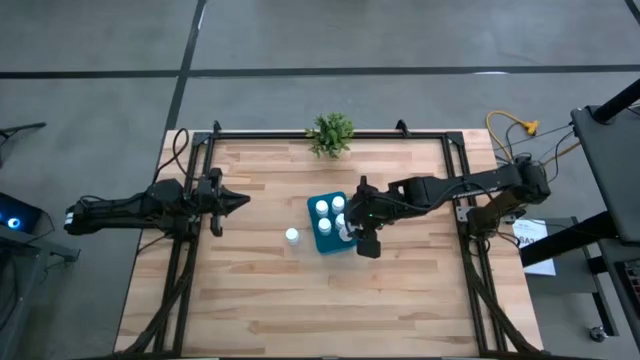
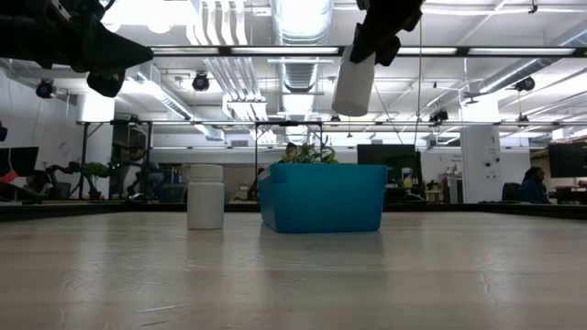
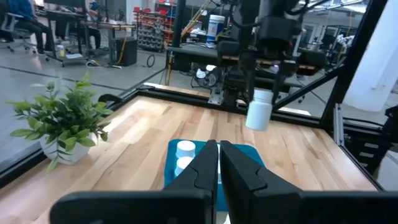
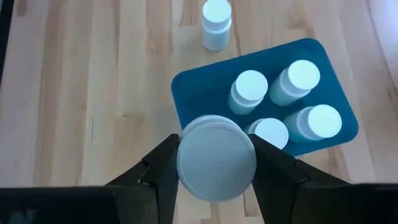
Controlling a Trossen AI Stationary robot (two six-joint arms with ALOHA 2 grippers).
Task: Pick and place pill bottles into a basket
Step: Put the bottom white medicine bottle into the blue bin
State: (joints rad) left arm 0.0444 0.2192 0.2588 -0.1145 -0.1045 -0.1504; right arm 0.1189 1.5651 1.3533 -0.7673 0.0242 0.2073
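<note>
1. Table (image 1: 260, 300): pale wood planks with a dark frame along its edges. Most of the top is bare, with wide free room on the near half and on both sides of the middle.
2. Left arm: reaches in from the table's left edge. The left gripper (image 1: 240, 201) has its fingers (image 3: 202, 171) pressed together, holding nothing, well apart from the bottles.
3. Right arm: reaches from the right edge to the table's middle. The right gripper (image 4: 214, 163) is clamped on a pill bottle (image 4: 216, 165), one finger on each side of it.
4. Plant (image 1: 331, 132): a small green potted plant at the far edge, well apart from the basket.
5. Basket (image 1: 327, 243): teal-blue, near the table's middle, its long sides running roughly from far edge to near edge (slightly skewed). Four bottles (image 4: 250, 91) stand upright inside, caps up; part of the floor on one side is bare.
6. Held bottle: hangs in the air above the basket's rim, long axis near vertical, slightly tilted in the low view.
7. Loose bottle (image 2: 204, 196): stands upright on the table just beside the basket's left side, not touching it.
8. Writing: no label text can be read on any bottle.
</note>
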